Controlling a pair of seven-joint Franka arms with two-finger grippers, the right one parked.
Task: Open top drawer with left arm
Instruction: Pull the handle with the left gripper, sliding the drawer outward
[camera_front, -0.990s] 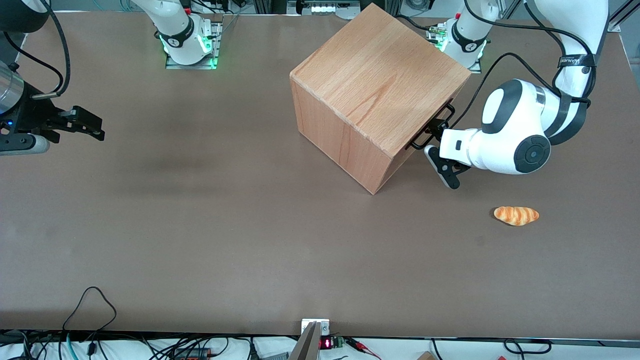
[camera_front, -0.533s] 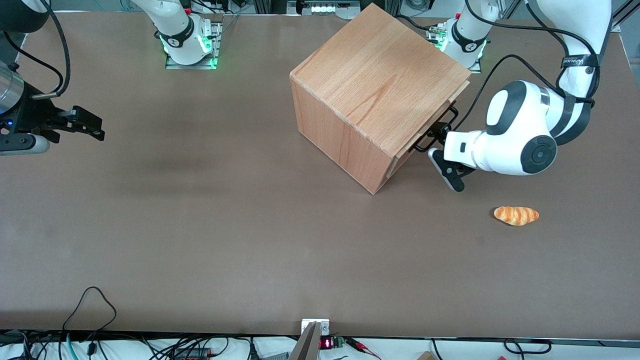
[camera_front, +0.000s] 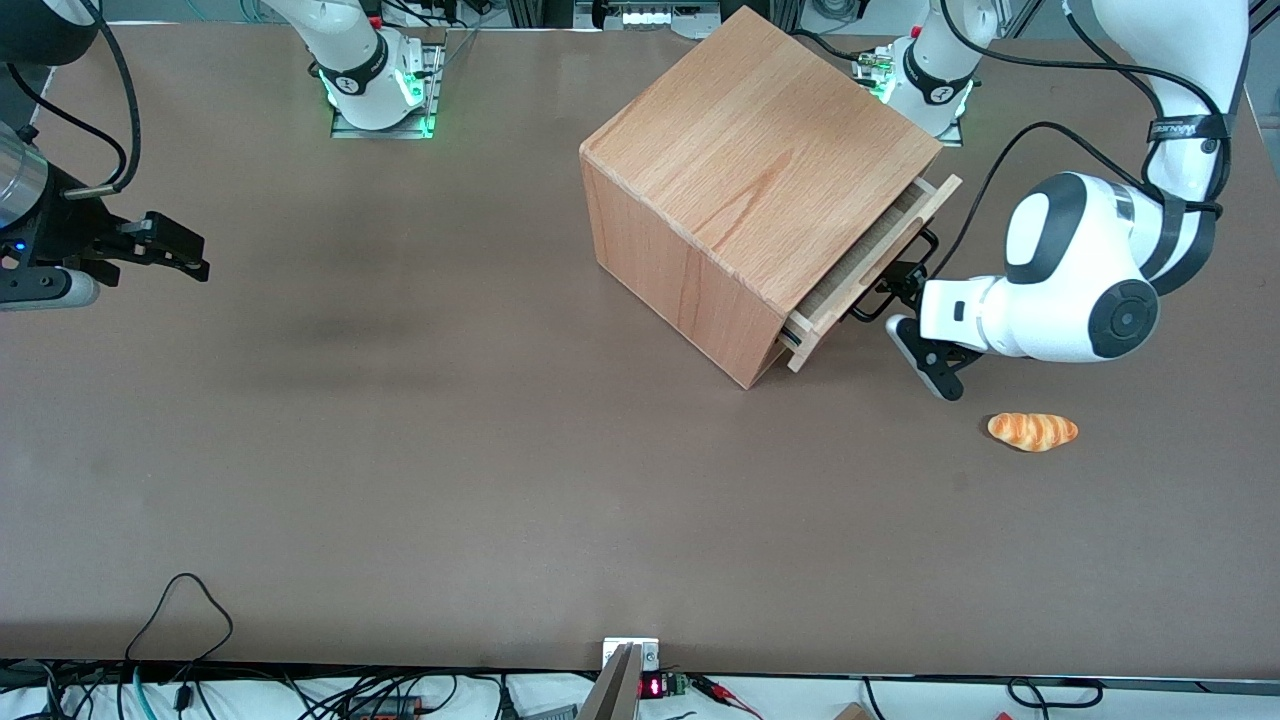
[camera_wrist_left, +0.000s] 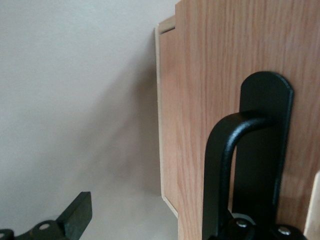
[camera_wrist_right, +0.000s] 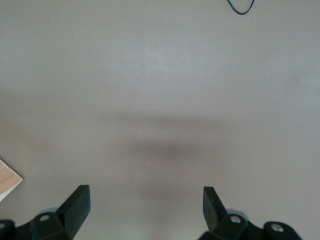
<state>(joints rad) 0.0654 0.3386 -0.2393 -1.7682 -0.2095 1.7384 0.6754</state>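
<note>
Gripper (camera_front: 905, 315) spread wide — one finger hooks the handle (camera_wrist_left: 220, 165); top drawer (camera_front: 868, 272) ajar.

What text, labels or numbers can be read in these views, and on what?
Black band on the left arm: white lettering, too small to read.
Red display at the table edge nearest the front camera: digits, too blurred to read.
Top drawer, cabinet, bread roll: no text.
Gripper, open at the drawer's handle: no text.

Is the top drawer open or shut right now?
Partly open: the top drawer juts from the cabinet, side rail showing. The gripper is at its handle.
</note>
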